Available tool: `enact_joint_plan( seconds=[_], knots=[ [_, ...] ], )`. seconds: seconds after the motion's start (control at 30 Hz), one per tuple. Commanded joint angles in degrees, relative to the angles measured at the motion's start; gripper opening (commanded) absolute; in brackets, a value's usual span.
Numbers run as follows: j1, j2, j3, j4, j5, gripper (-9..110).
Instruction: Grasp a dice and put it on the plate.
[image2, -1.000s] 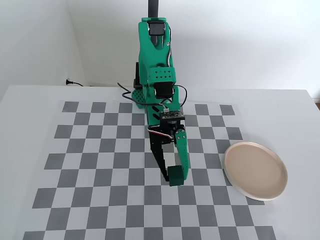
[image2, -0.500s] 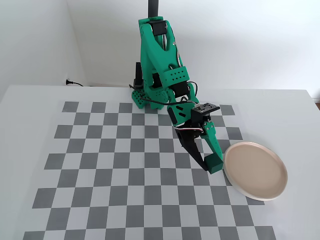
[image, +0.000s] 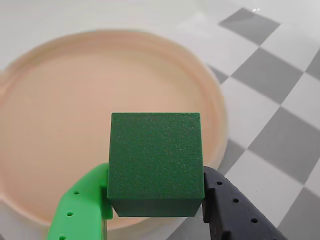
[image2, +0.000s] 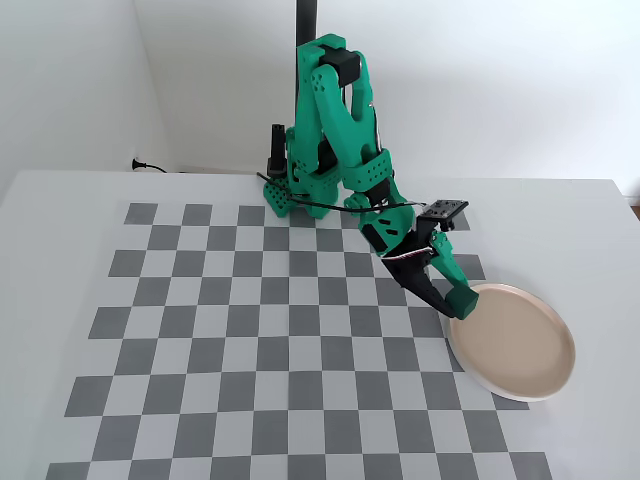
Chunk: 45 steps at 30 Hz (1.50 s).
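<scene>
Beige-pink and smooth, the plate has nothing lying in it — only its bare inside shows in the wrist view. Its white rim sits on the checkered mat in the fixed view, at the mat's right side.

Over the plate hangs the dice, a dark green cube with plain faces. It is up in the air above the plate's edge, not touching the plate. The gripper is clamped on the dice — a bright green finger presses one side and a black finger presses the other.

In the fixed view the green arm reaches down from its base toward the plate, and its tip is right over the plate's far-left rim. A black cable and plug lie far from the plate, by the wall.
</scene>
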Motion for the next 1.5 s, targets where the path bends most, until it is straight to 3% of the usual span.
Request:
enact_joint_plan(
  seconds=[0.0,0.17,0.37,1.1,1.23,1.47],
  knots=[
    [-1.58,-1.14,-8.09,3.08,2.64,-4],
    [-2.11,-0.53,-20.39,24.08,9.4,-4],
    [-3.25,-3.25,-28.21,32.43,11.51,-4],
    [-1.93,-11.16,-46.23,40.96,11.69,-4],
    [-1.85,-12.57,-48.69,42.36,12.04,15],
    [-1.23,-13.01,-49.04,42.45,11.78,21]
  ],
)
